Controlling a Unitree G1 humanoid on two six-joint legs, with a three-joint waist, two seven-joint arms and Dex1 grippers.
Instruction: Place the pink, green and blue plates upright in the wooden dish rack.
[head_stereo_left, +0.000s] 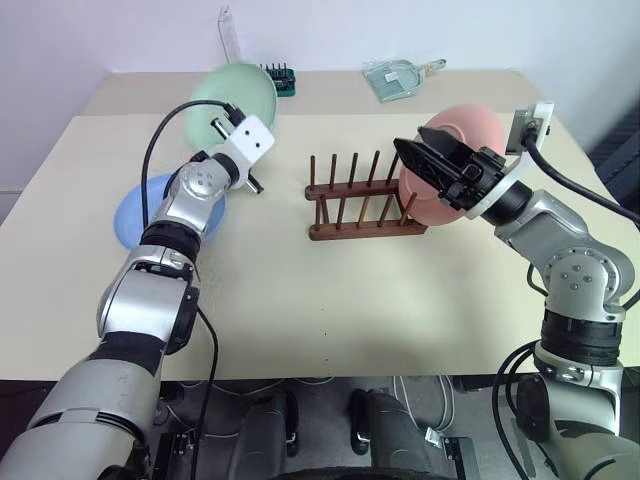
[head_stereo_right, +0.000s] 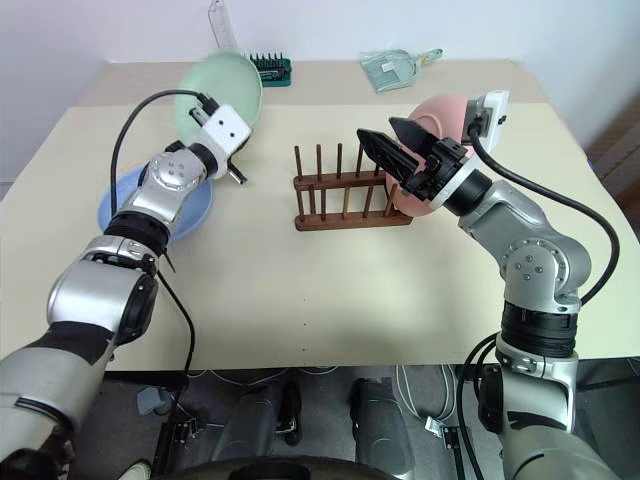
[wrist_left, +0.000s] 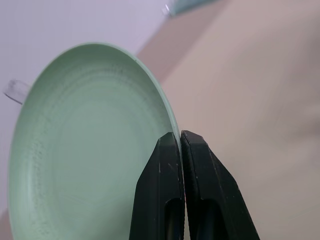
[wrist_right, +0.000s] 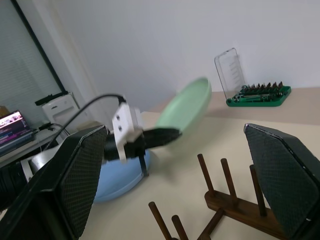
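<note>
My left gripper (head_stereo_left: 220, 124) is shut on the rim of the pale green plate (head_stereo_left: 236, 94), which it holds tilted in the air above the table's back left; its two black fingers pinch the plate's edge (wrist_left: 172, 134). Under that arm the light blue plate (head_stereo_left: 132, 214) lies flat on the table. The wooden dish rack (head_stereo_left: 356, 206) stands mid-table. At the rack's right end the pink plate (head_stereo_left: 468, 128) stands upright. My right gripper (head_stereo_left: 428, 158) hangs open just in front of the pink plate, with nothing between its fingers (wrist_right: 75, 175).
A green holder of screwdriver bits (head_stereo_left: 281, 78) with a clear lid stands at the back of the table. A pale teal dustpan-like item (head_stereo_left: 394, 79) lies at the back right. The table's front half (head_stereo_left: 330, 310) is bare.
</note>
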